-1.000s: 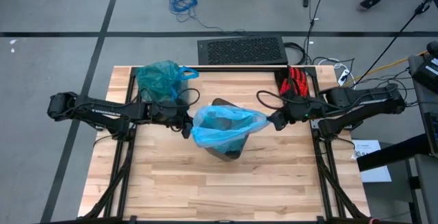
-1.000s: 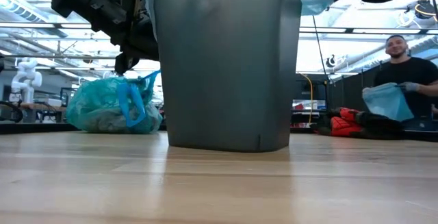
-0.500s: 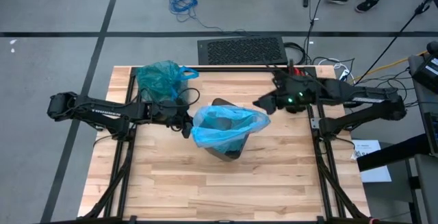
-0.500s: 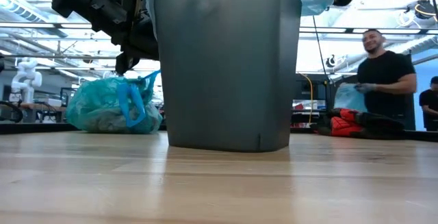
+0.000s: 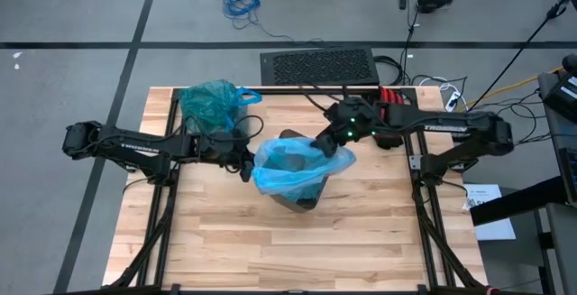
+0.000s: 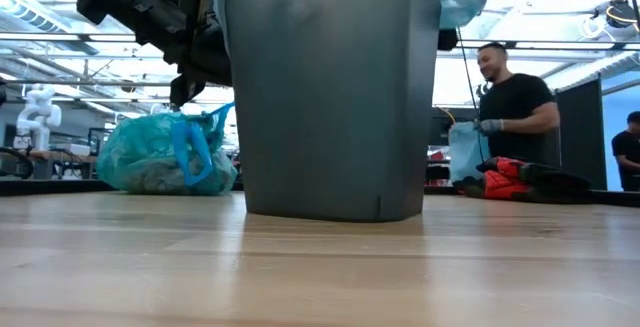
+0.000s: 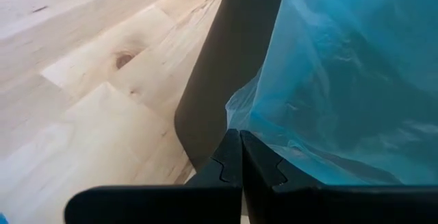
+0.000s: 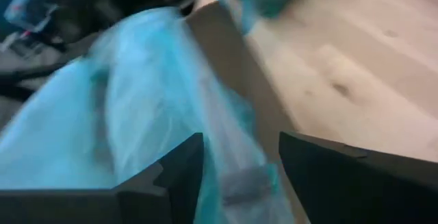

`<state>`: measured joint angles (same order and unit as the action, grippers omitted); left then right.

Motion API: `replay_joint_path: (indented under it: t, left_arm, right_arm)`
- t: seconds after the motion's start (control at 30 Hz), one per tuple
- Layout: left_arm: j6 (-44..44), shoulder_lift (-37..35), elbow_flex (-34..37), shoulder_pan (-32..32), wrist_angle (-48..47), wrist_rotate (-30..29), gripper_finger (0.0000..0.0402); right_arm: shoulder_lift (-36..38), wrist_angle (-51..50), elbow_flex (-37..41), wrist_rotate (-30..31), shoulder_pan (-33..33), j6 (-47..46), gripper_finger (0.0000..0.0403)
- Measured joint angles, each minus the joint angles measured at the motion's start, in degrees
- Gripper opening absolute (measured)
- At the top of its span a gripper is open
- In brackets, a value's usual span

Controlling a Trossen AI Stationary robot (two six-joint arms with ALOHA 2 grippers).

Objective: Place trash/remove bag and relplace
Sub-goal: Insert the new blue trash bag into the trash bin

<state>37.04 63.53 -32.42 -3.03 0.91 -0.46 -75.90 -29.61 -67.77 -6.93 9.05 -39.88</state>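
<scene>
A dark grey bin (image 5: 300,197) stands mid-table with a pale sky-blue plastic bag (image 5: 293,176) draped over its top. My left gripper (image 5: 245,169) is shut at that bag's left edge. My right gripper (image 5: 326,143) is open at the bin's far right corner. In the right wrist view its fingers stand either side of the bag-covered rim (image 8: 239,148); I cannot tell whether they touch it. The teal-green bag (image 5: 209,102) with blue handle loops sits knotted on its bottom at the table's far left. The trash is out of view. My left gripper (image 7: 241,159) pinches the sky-blue bag's left edge (image 7: 248,122) at the free ends of its two fingers. It comes slanting down from the table's left, beside the bin's wall (image 7: 219,66). The plastic is drawn out past the bin's rim toward the fingers; one layer or several, I cannot tell.
A red glove (image 5: 389,106) lies at the table's far right corner, behind my right arm. A black grilled box (image 5: 317,65) sits past the far edge. In the low view a person (image 6: 512,107) stands beyond the table, holding another pale blue bag. The near half is bare wood.
My right gripper has swung from the bin's right side toward the far edge and then left, onto the bin's far right corner, rolling as it went. The bin, both bags and my left arm have kept still. The person behind the table has walked leftward.
</scene>
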Motion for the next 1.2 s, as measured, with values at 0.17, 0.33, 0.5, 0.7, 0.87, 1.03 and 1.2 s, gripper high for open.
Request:
replay_joint_path:
  t: [0.17,0.33,0.5,0.7,0.87,1.03,1.2]
  left_arm:
    - [-0.5,0.0,-1.6,0.0,0.1,-0.5,0.0]
    - [-0.5,0.0,-2.6,0.0,0.1,-1.4,0.0]
    - [-0.5,0.0,-3.3,-0.2,0.1,-3.0,0.0]
    - [-0.5,0.0,-3.3,-2.1,-2.1,-3.1,0.0]
    - [-0.5,0.0,-3.3,-3.1,-6.3,-3.1,0.0]
    - [-0.5,1.2,-3.3,-3.0,-7.8,-3.0,0.0]
    - [-0.3,3.4,-3.3,-2.9,-7.7,-2.5,0.0]
  right_arm:
    - [-1.4,1.2,0.1,3.8,1.9,-0.2,0.0128]
    - [-1.4,3.6,0.1,4.1,3.6,0.2,0.0042]
    - [-1.9,3.8,0.1,4.1,5.0,-1.6,0.0007]
    - [-4.1,1.5,0.1,3.3,5.8,-4.5,0.0007]
    - [-5.4,-0.2,0.1,0.8,5.8,-4.6,0.0002]
    - [-5.4,-1.7,0.0,0.7,5.9,-4.5,0.0003]
    - [-5.4,-7.0,0.0,0.5,5.9,-4.7,0.0004]
